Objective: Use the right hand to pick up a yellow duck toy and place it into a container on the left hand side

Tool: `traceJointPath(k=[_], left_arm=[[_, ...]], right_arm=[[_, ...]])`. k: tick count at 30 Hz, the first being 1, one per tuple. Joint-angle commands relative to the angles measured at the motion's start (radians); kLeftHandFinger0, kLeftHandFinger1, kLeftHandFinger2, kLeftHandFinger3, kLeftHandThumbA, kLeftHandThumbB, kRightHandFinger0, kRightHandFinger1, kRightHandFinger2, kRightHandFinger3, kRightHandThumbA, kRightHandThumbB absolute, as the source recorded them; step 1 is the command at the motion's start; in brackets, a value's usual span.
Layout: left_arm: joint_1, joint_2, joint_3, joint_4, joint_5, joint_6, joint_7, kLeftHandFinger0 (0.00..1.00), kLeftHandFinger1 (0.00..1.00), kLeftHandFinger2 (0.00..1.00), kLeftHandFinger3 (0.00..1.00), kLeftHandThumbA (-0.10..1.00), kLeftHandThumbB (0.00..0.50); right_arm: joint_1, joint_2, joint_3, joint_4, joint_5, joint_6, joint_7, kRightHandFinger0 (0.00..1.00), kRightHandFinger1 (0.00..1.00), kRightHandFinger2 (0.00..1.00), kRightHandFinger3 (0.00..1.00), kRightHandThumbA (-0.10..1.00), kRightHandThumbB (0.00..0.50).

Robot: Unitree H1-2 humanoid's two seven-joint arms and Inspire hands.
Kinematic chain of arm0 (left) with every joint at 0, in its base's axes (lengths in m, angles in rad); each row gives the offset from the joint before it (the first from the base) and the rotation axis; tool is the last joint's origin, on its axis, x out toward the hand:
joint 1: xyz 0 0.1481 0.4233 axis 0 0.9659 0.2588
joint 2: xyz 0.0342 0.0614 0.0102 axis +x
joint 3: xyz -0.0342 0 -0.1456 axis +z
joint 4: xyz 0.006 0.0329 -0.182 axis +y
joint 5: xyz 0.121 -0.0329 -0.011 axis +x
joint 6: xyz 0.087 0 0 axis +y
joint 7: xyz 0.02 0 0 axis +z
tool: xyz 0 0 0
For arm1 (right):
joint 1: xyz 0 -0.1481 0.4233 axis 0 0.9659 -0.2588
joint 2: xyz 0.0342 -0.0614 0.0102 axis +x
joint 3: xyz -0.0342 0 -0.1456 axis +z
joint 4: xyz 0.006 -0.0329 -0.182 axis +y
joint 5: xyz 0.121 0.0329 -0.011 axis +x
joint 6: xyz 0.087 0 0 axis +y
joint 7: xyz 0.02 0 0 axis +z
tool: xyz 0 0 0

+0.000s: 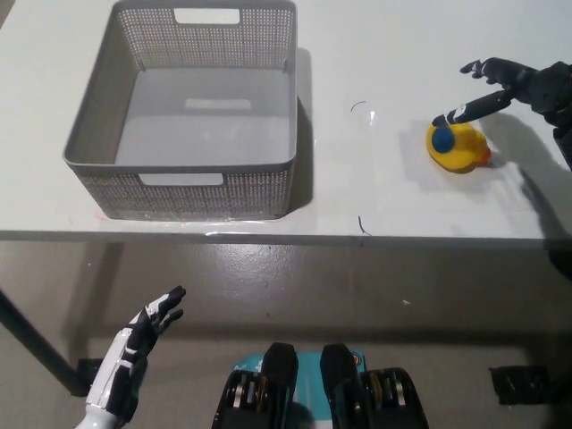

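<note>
Here, seen steeply from above, a white table (pixel 375 192) carries two things well apart from one another: a grey mesh basket (pixel 192 183) on the left half and a yellow duck toy (pixel 463 152) on the right half. The basket is rectangular, with perforated walls, a slot handle cut into both its far and its near wall, and a bare pale floor; nothing lies inside it. It stands upright near the table's front edge. The yellow duck toy lies directly on the tabletop, outside the basket, with a round blue patch on its upper side and a small orange part at its right end. The black right hand (pixel 514 82) enters from the picture's right edge and is held above and just behind the duck, its fingers (pixel 472 108) spread apart and released, grasping nothing; one extended finger reaches down and to the left so that its tip overlaps the duck's upper edge beside the blue patch, though whether it truly touches the toy cannot be told from this view. The hand's shadow falls on the table to the right of the duck. The white left hand (pixel 136 350) rests at the lower left, below the table's front edge and over the grey floor (pixel 375 277), palm open, fingers apart and holding nothing. A few small dark marks show on the tabletop between basket and duck.
</note>
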Motion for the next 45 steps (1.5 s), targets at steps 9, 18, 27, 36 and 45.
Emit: traceJointPath(k=[9,18,27,36,45], left_arm=[[-0.007,-0.004,0.017,-0.025,-0.027,-0.019,-0.009,1.00,1.00,1.00,1.00,1.00,0.382],[-0.008,-0.005,0.020,-0.017,-0.017,-0.038,-0.005,1.00,1.00,1.00,1.00,1.00,0.381],[-0.007,-0.006,0.023,-0.016,-0.021,-0.037,-0.006,1.00,1.00,1.00,1.00,1.00,0.392],[-0.015,-0.007,0.027,-0.015,-0.004,-0.039,-0.001,1.00,1.00,1.00,1.00,1.00,0.358],[-0.018,-0.008,0.028,-0.014,0.002,-0.048,-0.003,1.00,1.00,1.00,1.00,1.00,0.312]], right_arm=[[-0.033,0.014,0.037,0.062,-0.035,-0.038,-0.014,1.00,1.00,1.00,1.00,1.00,0.456],[-0.031,0.015,0.035,0.078,-0.032,-0.023,-0.009,1.00,1.00,1.00,1.00,1.00,0.479],[-0.011,0.028,0.043,0.096,-0.044,-0.013,-0.026,1.00,1.00,1.00,1.00,1.00,0.495],[-0.014,0.027,0.019,0.105,-0.021,-0.012,-0.031,1.00,1.00,1.00,1.00,1.00,0.500],[-0.015,0.023,0.009,0.105,-0.026,-0.014,-0.027,1.00,1.00,1.00,1.00,1.00,0.500]])
